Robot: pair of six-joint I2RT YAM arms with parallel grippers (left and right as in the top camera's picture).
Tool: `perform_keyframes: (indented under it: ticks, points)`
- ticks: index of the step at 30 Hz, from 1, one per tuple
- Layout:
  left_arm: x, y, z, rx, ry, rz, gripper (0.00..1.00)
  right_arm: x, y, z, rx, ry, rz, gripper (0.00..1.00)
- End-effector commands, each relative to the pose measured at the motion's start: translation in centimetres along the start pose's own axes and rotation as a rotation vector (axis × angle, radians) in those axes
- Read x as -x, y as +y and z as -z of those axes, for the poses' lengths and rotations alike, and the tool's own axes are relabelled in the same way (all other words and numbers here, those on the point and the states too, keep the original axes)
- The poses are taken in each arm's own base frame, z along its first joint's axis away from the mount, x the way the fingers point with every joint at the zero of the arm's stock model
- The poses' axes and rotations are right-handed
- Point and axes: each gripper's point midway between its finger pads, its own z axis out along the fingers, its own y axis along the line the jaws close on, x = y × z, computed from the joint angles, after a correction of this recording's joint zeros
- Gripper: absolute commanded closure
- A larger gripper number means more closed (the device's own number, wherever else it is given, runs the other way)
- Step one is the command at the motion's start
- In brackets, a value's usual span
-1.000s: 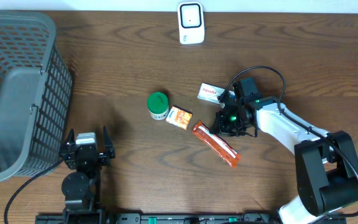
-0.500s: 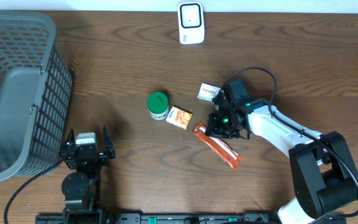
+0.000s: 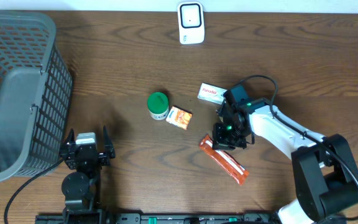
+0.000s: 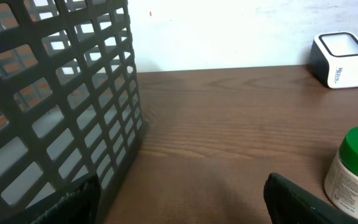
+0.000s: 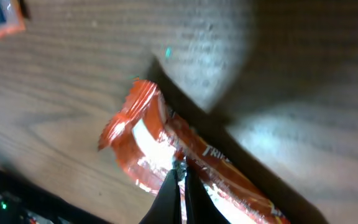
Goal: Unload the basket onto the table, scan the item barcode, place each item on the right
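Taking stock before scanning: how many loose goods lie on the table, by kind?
Boxes: 2, white box and orange box
Jars: 1, green-lidded jar
Packets: 1, orange packet
Total: 4

- The basket (image 3: 17, 93) runs off the overhead view's left edge. The left wrist view shows only one mesh wall of it.
- Of the left gripper (image 4: 188, 202), only two dark finger ends show, cut by the bottom edge.
- The green-lidded jar (image 4: 356, 165) is cropped at the right and bottom edges, and its label is too small to read.
- The orange packet (image 5: 166, 149) leaves the right wrist view's bottom edge, and its lettering is blurred.
- Of the right gripper (image 5: 179, 186), only the pressed-together tips show. They nip the wrapper.
- Print on the white box (image 3: 210, 93) reads "Panadol".
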Motion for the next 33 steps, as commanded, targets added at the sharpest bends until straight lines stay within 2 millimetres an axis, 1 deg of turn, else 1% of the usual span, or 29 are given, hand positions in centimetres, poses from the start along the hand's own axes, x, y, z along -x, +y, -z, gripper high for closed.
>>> perform_keyframes:
  ticks: [1,2,3,4,5,6,8,10,12,13,14,15,16,18,20,23,26,29,31,32,33]
  points:
    - [-1.8,-0.1,-0.1,0.002,0.059,0.002,0.16,0.1,2.5,3.7,0.06,-0.089,0.096,0.99]
    - [-1.8,-0.1,-0.1,0.002,0.059,0.002,0.16,-0.1,3.1,4.9,0.069,-0.111,0.108,0.96]
    - [-1.8,-0.1,-0.1,0.002,0.059,0.002,0.16,-0.3,3.4,5.6,0.074,-0.122,0.114,0.92]
    - [-1.8,-0.1,-0.1,0.002,0.059,0.002,0.16,-0.9,3.7,6.8,0.081,-0.138,0.122,0.89]
    - [-1.8,-0.1,-0.1,0.002,0.059,0.002,0.16,-1.6,3.7,7.4,0.082,-0.14,0.118,0.99]
    - [-1.8,-0.1,-0.1,0.002,0.059,0.002,0.15,-2.9,3.6,8.1,0.076,-0.123,0.099,0.99]
    - [-1.8,-0.1,-0.1,0.002,0.059,0.002,0.16,-4.4,3.3,8.2,0.056,-0.094,0.098,0.99]
    - [-1.8,-0.1,-0.1,0.002,0.059,0.002,0.16,-5.7,2.3,7.2,-0.012,-0.062,0.112,0.99]
    - [-1.8,-0.1,-0.1,0.002,0.059,0.002,0.16,-7.0,1.8,5.6,-0.034,-0.021,0.111,0.99]
    - [-1.8,-0.1,-0.1,0.002,0.059,0.002,0.16,-7.8,1.3,4.5,-0.046,0.002,0.102,0.99]
    - [-1.8,-0.1,-0.1,0.002,0.059,0.002,0.16,-8.1,0.9,3.9,-0.055,0.011,0.098,0.99]
    - [-1.8,-0.1,-0.1,0.002,0.059,0.002,0.16,-8.7,-0.7,2.5,-0.111,0.015,0.042,0.99]
    - [-1.8,-0.1,-0.1,0.002,0.059,0.002,0.16,-9.0,-2.0,1.9,-0.163,0.01,-0.017,0.99]
    - [-1.8,-0.1,-0.1,0.002,0.059,0.002,0.16,-9.6,-5.8,1.1,-0.309,-0.034,-0.205,0.99]
    - [-1.8,-0.1,-0.1,0.002,0.059,0.002,0.16,-9.3,-7.5,0.9,-0.372,-0.094,-0.305,0.99]
    - [-1.8,-0.1,-0.1,0.002,0.059,0.002,0.16,-8.7,-7.7,0.2,-0.355,-0.138,-0.371,0.99]
    - [-1.8,-0.1,-0.1,0.002,0.059,0.002,0.16,-7.9,-7.6,-0.5,-0.318,-0.178,-0.401,0.99]
    - [-1.8,-0.1,-0.1,0.002,0.059,0.002,0.16,-7.7,-8.0,-0.9,-0.316,-0.199,-0.421,0.99]
    - [-1.8,-0.1,-0.1,0.002,0.059,0.002,0.16,-6.5,-7.9,-0.8,-0.307,-0.253,-0.409,0.99]
    - [-1.8,-0.1,-0.1,0.002,0.059,0.002,0.16,-4.6,-6.6,-0.8,-0.248,-0.316,-0.345,0.99]
    - [-1.8,-0.1,-0.1,0.002,0.059,0.002,0.15,-3.6,-5.8,-0.7,-0.215,-0.348,-0.31,0.99]
